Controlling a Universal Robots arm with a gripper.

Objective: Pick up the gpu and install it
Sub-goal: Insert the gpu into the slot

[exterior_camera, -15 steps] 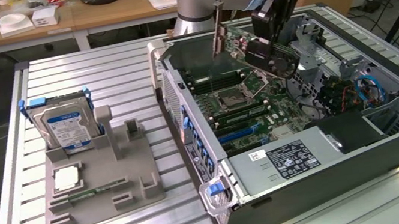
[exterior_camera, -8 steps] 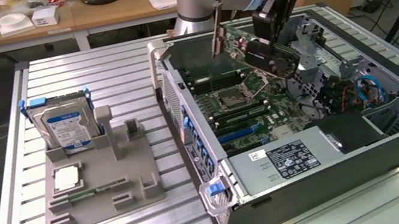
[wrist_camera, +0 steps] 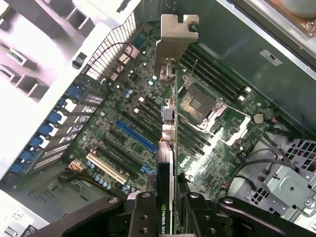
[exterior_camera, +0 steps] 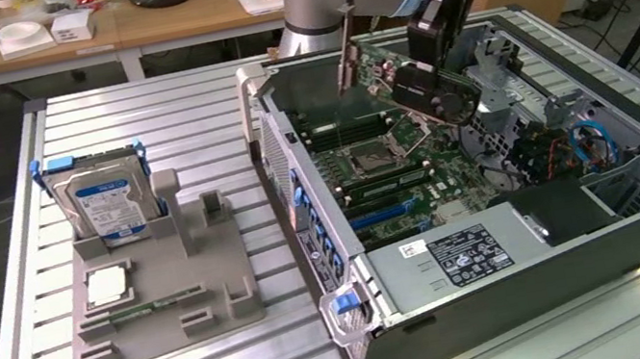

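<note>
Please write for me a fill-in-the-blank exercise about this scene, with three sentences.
1. The hand is shut on the ____.
2. It hangs over the green ____ inside the open computer case.
3. The hard drive stands in the grey holder on the exterior view's ____.
Missing words: gpu; motherboard; left.

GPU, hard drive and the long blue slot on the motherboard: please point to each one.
gpu (exterior_camera: 385, 63), exterior view, on its green circuit board.
hard drive (exterior_camera: 107, 207), exterior view, on its blue-white label.
blue slot (wrist_camera: 134, 136), wrist view, on the middle of its length.
</note>
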